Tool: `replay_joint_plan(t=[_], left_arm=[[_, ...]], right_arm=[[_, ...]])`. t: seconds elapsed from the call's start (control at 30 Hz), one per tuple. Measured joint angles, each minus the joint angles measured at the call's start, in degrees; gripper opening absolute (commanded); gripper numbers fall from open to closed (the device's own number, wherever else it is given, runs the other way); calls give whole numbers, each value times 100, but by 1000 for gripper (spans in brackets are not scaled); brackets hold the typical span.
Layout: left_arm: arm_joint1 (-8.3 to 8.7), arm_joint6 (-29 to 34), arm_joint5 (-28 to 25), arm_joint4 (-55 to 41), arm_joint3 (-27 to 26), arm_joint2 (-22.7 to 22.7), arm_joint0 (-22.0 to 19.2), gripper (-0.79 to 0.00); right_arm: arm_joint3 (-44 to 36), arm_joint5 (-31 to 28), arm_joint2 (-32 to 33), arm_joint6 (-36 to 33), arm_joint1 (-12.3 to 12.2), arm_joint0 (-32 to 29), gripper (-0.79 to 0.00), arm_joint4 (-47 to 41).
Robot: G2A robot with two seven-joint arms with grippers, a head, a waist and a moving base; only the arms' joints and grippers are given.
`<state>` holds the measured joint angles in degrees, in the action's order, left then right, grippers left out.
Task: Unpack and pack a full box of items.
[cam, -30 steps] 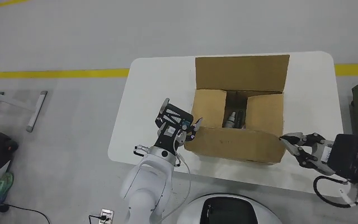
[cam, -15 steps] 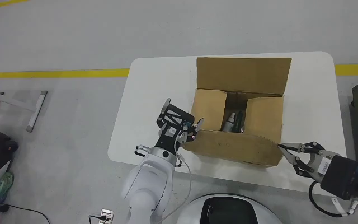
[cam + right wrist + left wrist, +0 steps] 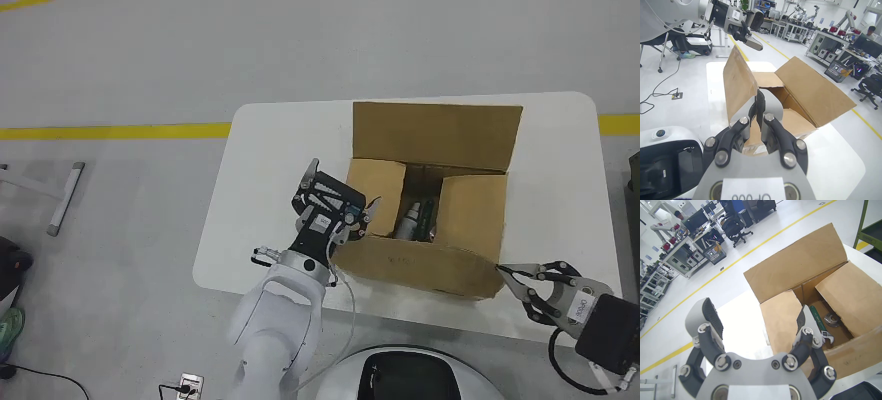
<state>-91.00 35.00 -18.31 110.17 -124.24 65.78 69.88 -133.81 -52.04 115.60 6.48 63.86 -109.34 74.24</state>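
- Since a second ago, when it sat against the box's near right corner, your right gripper (image 3: 757, 100) has drawn back toward the table's near edge. Its fingers stand almost together, pinched on the corner of the near flap (image 3: 738, 75) as best the right wrist view shows.
- Near flap: drawn outward by that retreat, so it now leans away from the opening rather than over it.
- Box (image 3: 435, 130): around the middle of the white table (image 3: 270, 200), far flap laid back and both side flaps partly folded inward. It has shifted only slightly.
- Left gripper (image 3: 755, 308): pincer wide, holding nothing. It has moved from beside the near left corner to hover at the left side flap (image 3: 780, 317).
- Contents, seen between the side flaps: a green-handled wrench (image 3: 818, 321) and a metal ring (image 3: 832, 319) lie close together on the box floor. Anything deeper in is too shadowed for you to name.
- Standing of the task: early by my judgement — the box is being opened and nothing is unpacked yet. The left side flap covers part of the floor, so it probably has to be folded out before you can reach an item.
- Risk: the box is held at one corner only — a push on the side flap may slide it.
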Motion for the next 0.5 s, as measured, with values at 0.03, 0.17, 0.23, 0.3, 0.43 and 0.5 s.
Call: replay_joint_plan(t=[0.03,0.17,0.23,0.3,0.43,0.5], left_arm=[[3,25,-13,98,19,-27,-47,0],[15,248,-157,309,146,-100,-189,0],[25,353,-287,380,224,-114,-225,0],[40,435,-496,425,259,-147,-225,0],[76,520,-829,430,179,-167,-119,0],[95,543,-990,388,95,-176,-40,0]], right_arm=[[-20,-5,17,61,-1,-15,-785,50],[-85,19,99,357,-2,-83,-785,284],[-85,19,132,496,-6,-94,-785,414],[-84,68,156,635,-6,-125,-785,543],[-83,186,174,785,1,-215,-785,585],[-83,238,187,800,3,-244,-705,569]])
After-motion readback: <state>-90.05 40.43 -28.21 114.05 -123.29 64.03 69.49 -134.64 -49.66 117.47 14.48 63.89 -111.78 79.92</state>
